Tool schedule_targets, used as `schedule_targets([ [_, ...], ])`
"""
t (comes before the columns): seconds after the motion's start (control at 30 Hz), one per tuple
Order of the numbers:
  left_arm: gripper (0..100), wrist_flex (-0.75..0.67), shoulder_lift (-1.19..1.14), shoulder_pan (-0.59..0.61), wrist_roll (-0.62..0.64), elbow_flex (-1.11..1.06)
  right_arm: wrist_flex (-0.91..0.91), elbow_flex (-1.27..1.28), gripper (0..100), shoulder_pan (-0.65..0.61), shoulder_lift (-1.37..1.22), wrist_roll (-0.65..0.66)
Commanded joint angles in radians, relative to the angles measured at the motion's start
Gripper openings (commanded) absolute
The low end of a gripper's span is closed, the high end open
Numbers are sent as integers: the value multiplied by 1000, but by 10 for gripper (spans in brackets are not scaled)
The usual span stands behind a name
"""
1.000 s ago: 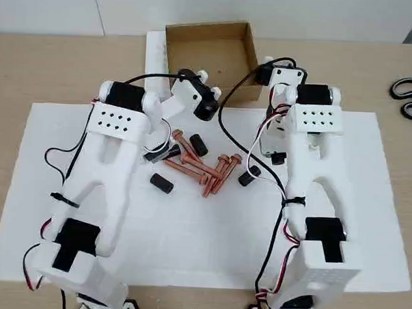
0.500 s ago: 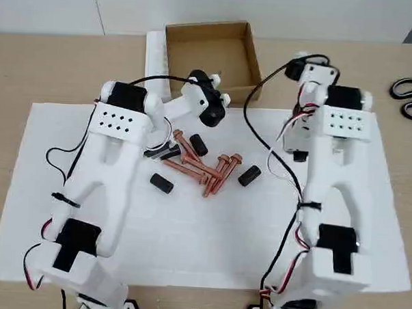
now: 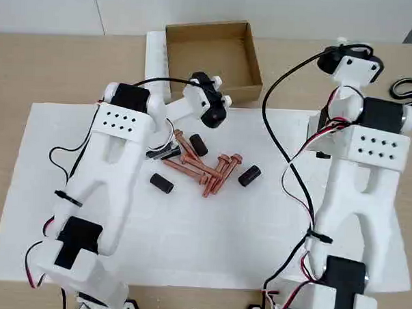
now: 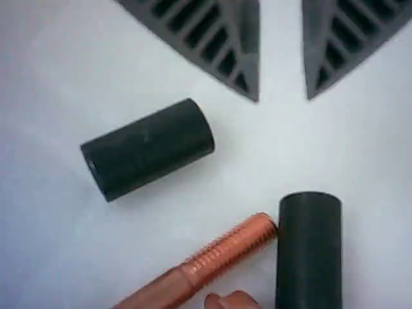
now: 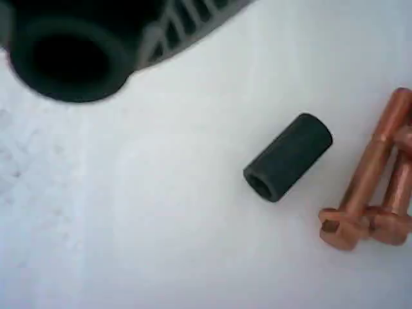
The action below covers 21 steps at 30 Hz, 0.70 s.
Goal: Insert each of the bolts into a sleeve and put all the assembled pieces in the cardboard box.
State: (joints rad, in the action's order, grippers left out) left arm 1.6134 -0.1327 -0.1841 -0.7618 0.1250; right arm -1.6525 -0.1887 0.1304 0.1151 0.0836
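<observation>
1. In the high view we see the full layout. The cardboard box point(image 3: 210, 31) sits at the far edge of the white sheet point(image 3: 188, 249) on the desk point(image 3: 39, 65), and the bolts point(image 3: 204, 169) lie in a loose pile at mid-sheet. Four black sleeves lie flat around the pile: the far sleeve point(image 3: 198, 144), the left sleeve point(image 3: 161, 183), the right sleeve point(image 3: 249, 175) and one partly covered by the left gripper. Scissors point(image 3: 408, 88) lie at the desk's right edge.
2. The left wrist view adds detail that the left arm point(image 3: 113, 157) covers from above. The left pincer point(image 4: 280, 90) hangs over bare sheet, with a flat sleeve point(image 4: 148, 149) just beside its tips. A threaded bolt tip point(image 4: 225, 248) meets the side of an end sleeve point(image 4: 309, 248).
3. The right wrist view shows the gripped sleeve point(image 5: 64, 61) end-on, its bore towards the camera. Farther off, the right sleeve lies near two bolt heads.
4. Compared with one second earlier, the right arm point(image 3: 366, 175) has swung away from the pile towards the desk's right side, taking its sleeve along. The left arm has barely shifted. The pile and the four sleeves around it lie as before.
5. The left pincer is narrowly open, with nothing between its tips. The right pincer point(image 5: 129, 42) is closed on the gripped sleeve, well apart from the cardboard box.
</observation>
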Motion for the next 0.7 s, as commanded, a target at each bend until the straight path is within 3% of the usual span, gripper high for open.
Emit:
schedule_targets([
  [0.0, 41, -17, 9, 2, -6, 8, -8, -11, 6, 10, 59, -11],
  [0.13, 43, -41, 6, -2, -163, 28, -10, -11, 5, 8, 62, -12],
  [0.47, 103, -172, -133, -5, -367, 33, -30, -11, 5, 8, 62, -6],
  [0.67, 127, -72, -269, -26, -400, 197, -22, -11, 5, 8, 62, -6],
])
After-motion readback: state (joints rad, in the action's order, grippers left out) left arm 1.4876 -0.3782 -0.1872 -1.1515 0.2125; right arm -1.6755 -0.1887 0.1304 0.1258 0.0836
